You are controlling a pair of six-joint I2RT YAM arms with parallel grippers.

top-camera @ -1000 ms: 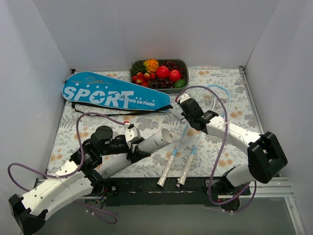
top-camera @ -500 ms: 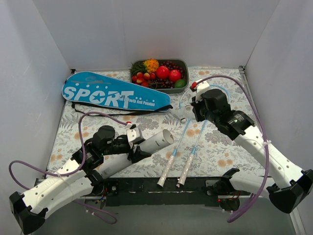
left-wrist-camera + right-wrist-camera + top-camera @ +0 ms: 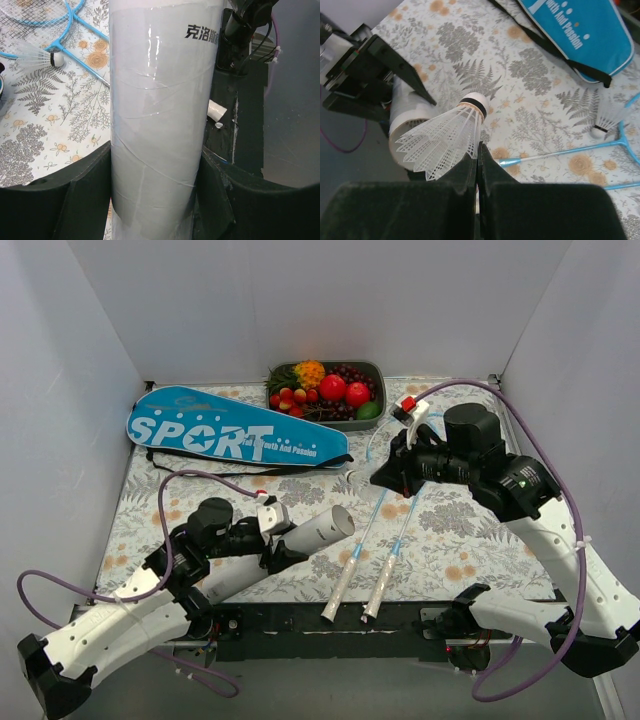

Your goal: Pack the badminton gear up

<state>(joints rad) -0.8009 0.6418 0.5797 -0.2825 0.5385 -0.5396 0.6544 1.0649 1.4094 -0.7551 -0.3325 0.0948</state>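
Motion first, top view: your right arm has swung up and back from the low spot by the tip of the bag [image 3: 235,430] where it sat a second ago. The right gripper [image 3: 382,478] now hangs above the heads of the two rackets [image 3: 393,552], nose turned left toward the tube [image 3: 315,530]. Left gripper [image 3: 278,538] hasn't budged, clamped round the tube partway along, open mouth tilted up toward the right arm. Bag, rackets and fruit tray [image 3: 377,368] lie where they did, bag flat at far left, apart from the rackets. What the right gripper carries is too small to read here. Left wrist view: both fingers [image 3: 75,200] pressed against the tube's white wall, firm hold, tube filling the frame. A loose shuttlecock [image 3: 37,56] lies on the table [image 3: 45,130] just beside the racket shafts. Right wrist view: jaws fully closed, pinching the feather skirt of a second shuttlecock [image 3: 447,137], cork end pointing away from the gripper, held in the air. The tube's mouth shows beyond it to the left, near but not lined up. My read: pick is done, you're on the carry, next is steering the cork into the tube mouth. One shuttlecock left on the table, rackets and bag untouched, so packing is early. Thin feather pinch could slip or crush, go easy.
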